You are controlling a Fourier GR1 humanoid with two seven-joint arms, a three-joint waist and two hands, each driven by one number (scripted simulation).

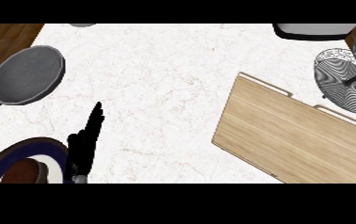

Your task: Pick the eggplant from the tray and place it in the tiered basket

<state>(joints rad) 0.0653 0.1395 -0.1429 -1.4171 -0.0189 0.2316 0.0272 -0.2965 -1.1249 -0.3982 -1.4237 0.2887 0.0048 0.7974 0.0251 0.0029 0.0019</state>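
Bench (pixel 160 68): white marbled top filling most of the head view, with brown wood showing past its upper left corner. Tray (pixel 288 133): light wooden board, tilted, lying on the right half of the bench and running out of view at the right and lower edges; two handle cut-outs along its upper edge; its visible surface carries nothing. Eggplant: not visible anywhere in this view, so its place cannot be told. Tiered basket (pixel 339 75): fine grey wire mesh, rounded, at the right edge just above the tray's upper corner, only partly in view; what lies inside cannot be made out. Left robot hand (pixel 86 140): black, at lower left, fingers straight, together and pointing up the bench, holding nothing; it stands well apart from the tray. Right robot hand: not in view. Grey round plate (pixel 29 75): at the left edge, above the left robot hand. Dark blue-rimmed plate (pixel 24 148): lower left corner, just beside the left robot hand, with a brown and white centre, partly cut off. Dark-rimmed grey item (pixel 313 30): top right corner, cut off by the edge, kind unclear.
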